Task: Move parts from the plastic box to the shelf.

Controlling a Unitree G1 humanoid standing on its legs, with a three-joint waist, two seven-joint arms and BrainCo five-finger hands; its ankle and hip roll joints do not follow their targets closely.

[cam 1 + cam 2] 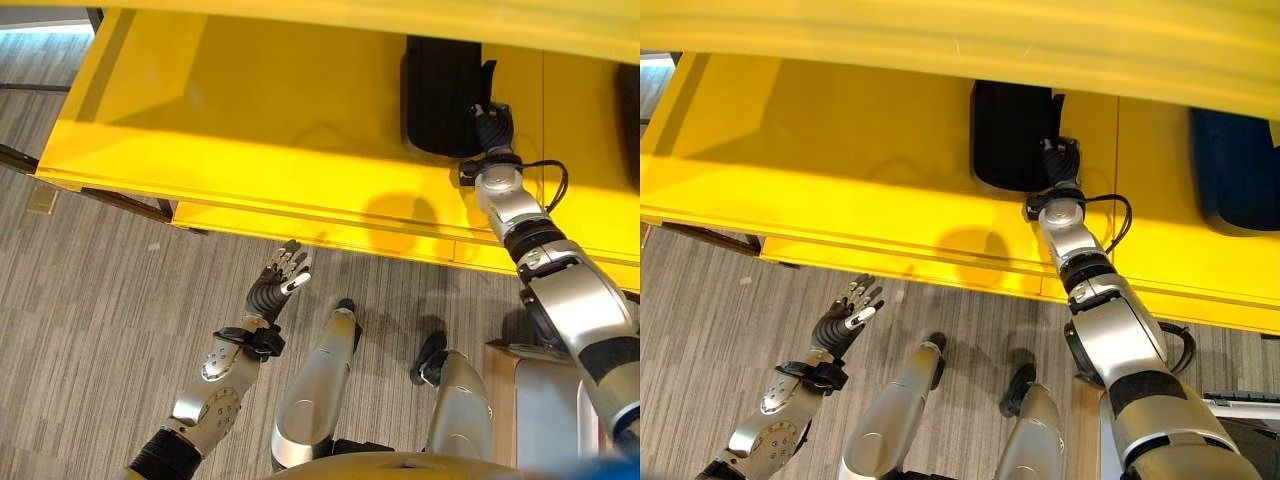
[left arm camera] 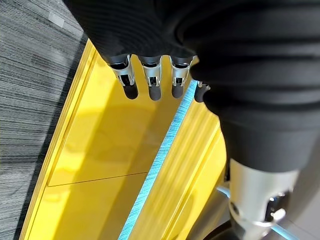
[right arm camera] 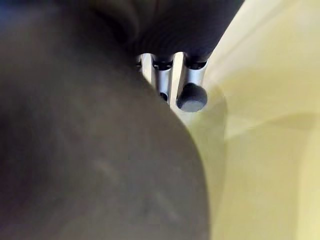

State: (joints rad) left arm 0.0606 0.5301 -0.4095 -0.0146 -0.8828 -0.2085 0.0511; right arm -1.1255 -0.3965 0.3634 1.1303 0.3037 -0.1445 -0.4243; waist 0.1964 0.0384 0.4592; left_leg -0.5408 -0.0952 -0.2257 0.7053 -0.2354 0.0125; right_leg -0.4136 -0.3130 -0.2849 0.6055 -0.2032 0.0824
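Left eye view: right hand at a dark part on the yellow shelf, left hand idle below.

Largest is the yellow shelf [image 1: 250, 120], spanning the scene above the grey carpet floor [image 1: 90, 300]. On it lies the black smooth part [image 1: 440, 95], its long axis running away from the shelf's front edge. The right hand [image 1: 492, 125] reaches in against the part's near right corner; whether its fingers grip the part I cannot tell, since the part blocks most of the right wrist view. A second dark part [image 1: 1235, 170] sits further right. The left hand [image 1: 280, 275] hangs over the floor, fingers relaxed and spread, well apart from the part, so the right is nearer.
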